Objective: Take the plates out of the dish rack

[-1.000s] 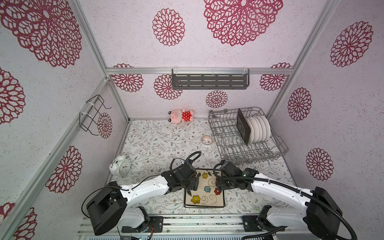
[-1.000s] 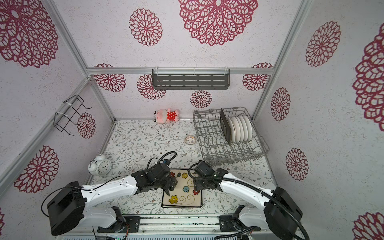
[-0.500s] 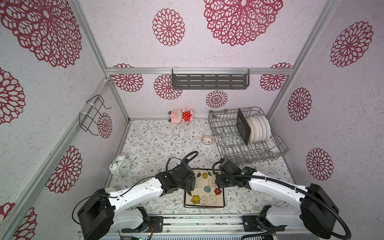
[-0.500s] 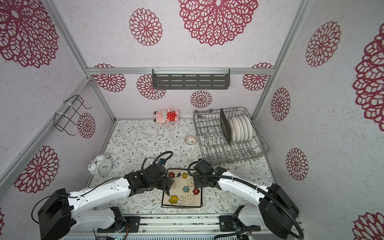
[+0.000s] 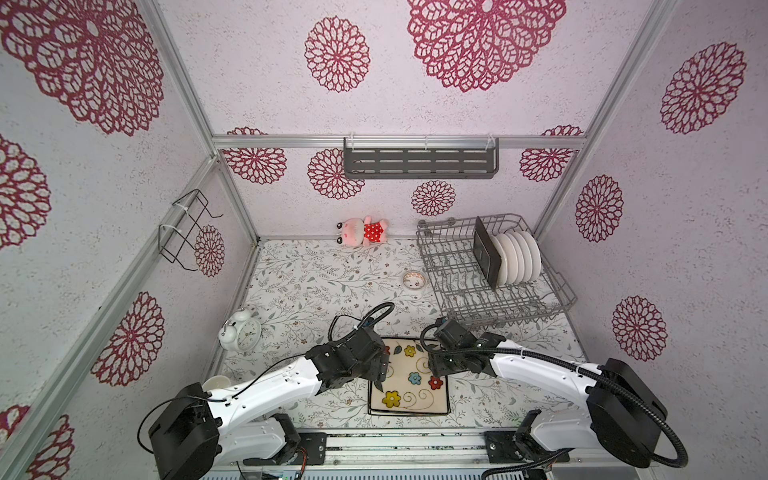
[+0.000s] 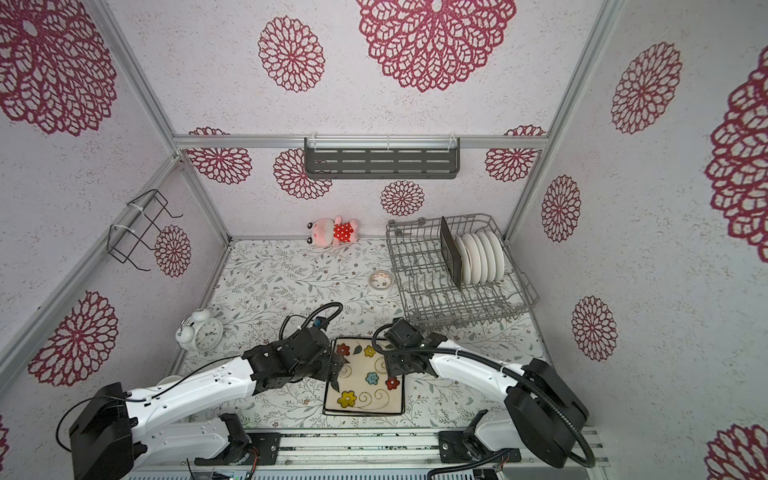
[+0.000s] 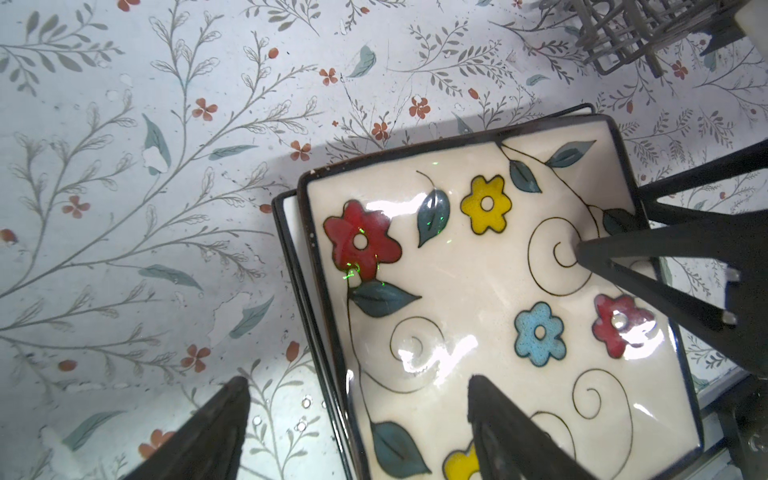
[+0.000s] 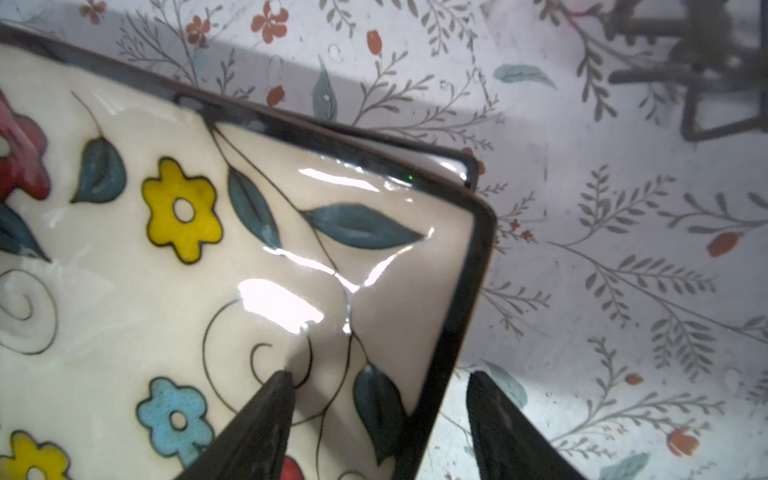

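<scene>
The cream flowered plate (image 5: 409, 380) lies flat on a dark-rimmed plate (image 7: 291, 226) at the table's front. The left gripper (image 7: 357, 384) and right gripper (image 8: 380, 374) each straddle one of its edges, jaws apart, gripping nothing. Behind them, the dish rack (image 5: 505, 309) holds a black plate (image 5: 486, 255) and round white plates (image 5: 521, 257) upright, with a small bowl (image 5: 413, 279) beside it.

1. The grey wire dish rack (image 5: 469, 291) stands at the rear right of the floral-patterned table (image 5: 311, 282), by the right wall.
2. In it, a black square plate (image 5: 486, 257) stands upright, with a row of round white plates (image 5: 519, 257) immediately to its right (all in the right-rear part).
3. A small round patterned bowl (image 5: 413, 279) sits just left of the rack.
4. A cream flowered square plate (image 5: 409, 382) lies flat at front centre, atop a white dark-rimmed square plate (image 7: 297, 224).
5. A pink plush toy (image 5: 363, 232) lies against the rear wall, and a white alarm clock (image 5: 241, 336) stands by the left wall.
</scene>
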### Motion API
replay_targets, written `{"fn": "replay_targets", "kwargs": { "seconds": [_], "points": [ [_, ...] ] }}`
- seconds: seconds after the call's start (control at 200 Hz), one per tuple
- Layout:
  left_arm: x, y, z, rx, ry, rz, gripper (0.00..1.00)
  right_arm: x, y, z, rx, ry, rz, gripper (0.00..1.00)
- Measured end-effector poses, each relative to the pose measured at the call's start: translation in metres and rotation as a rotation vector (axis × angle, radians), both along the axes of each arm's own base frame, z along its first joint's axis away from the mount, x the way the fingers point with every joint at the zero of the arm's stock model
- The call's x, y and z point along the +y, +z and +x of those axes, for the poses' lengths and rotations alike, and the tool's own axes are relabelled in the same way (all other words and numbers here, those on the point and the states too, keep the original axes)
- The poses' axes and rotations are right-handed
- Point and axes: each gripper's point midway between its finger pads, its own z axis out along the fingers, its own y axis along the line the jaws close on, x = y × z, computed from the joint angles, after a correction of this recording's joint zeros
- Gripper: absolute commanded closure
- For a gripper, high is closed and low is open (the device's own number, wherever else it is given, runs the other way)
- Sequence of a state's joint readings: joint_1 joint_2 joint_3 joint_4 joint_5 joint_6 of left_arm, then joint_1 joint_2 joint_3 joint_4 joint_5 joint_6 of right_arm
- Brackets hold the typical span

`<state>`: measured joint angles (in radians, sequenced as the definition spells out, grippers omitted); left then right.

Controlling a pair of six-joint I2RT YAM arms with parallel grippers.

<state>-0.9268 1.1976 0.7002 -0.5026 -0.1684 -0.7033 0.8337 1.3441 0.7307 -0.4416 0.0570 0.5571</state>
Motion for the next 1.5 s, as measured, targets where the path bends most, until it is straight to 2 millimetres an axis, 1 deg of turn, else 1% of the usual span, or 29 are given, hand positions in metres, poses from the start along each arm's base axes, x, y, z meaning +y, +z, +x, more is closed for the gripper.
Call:
{"fn": "replay_targets", "kwargs": {
  "seconds": [0.215, 0.78, 0.916, 1.201, 1.356, 1.501],
  "points": [
    [0.002, 0.002, -0.001, -0.006, 0.001, -0.004, 0.15, 0.009, 0.005, 0.008, -0.018, 0.035, -0.002, 0.34],
    [0.004, 0.0, -0.003, 0.0, 0.001, 0.004, 0.15, 0.008, 0.006, 0.008, -0.031, 0.091, -0.03, 0.35],
    [0.004, 0.0, -0.003, 0.0, 0.0, 0.002, 0.17, 0.008, 0.006, 0.008, -0.034, 0.105, -0.036, 0.36],
    [0.004, -0.007, -0.006, 0.016, -0.003, 0.008, 0.26, 0.006, 0.006, 0.01, -0.049, 0.111, -0.053, 0.37],
    [-0.005, -0.016, -0.018, 0.045, -0.031, 0.025, 0.29, 0.005, 0.006, 0.011, -0.054, 0.109, -0.057, 0.39],
    [-0.012, -0.028, -0.029, 0.086, -0.048, 0.042, 0.37, 0.004, 0.007, 0.012, -0.06, 0.106, -0.062, 0.41]
  ]
}}
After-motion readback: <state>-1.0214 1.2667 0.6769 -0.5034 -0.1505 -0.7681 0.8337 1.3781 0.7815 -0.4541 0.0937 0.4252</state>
